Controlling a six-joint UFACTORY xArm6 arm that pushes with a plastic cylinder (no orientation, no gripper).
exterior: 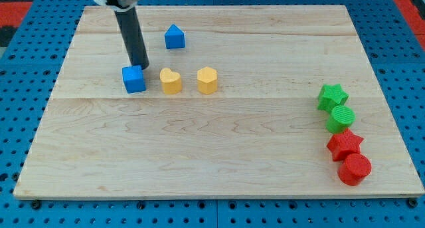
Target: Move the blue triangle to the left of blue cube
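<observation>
The blue triangle (174,36) sits near the view's top, left of centre. The blue cube (133,79) lies below and to the left of it. My tip (141,66) stands at the cube's upper right edge, touching or almost touching it. The rod rises from there toward the view's top. The triangle is a short way up and to the right of my tip.
A yellow heart (170,81) and a yellow hexagon (207,80) lie in a row right of the cube. At the view's right stand a green star (331,96), a green cylinder (340,118), a red star (344,144) and a red cylinder (354,169). The wooden board (199,148) ends near them.
</observation>
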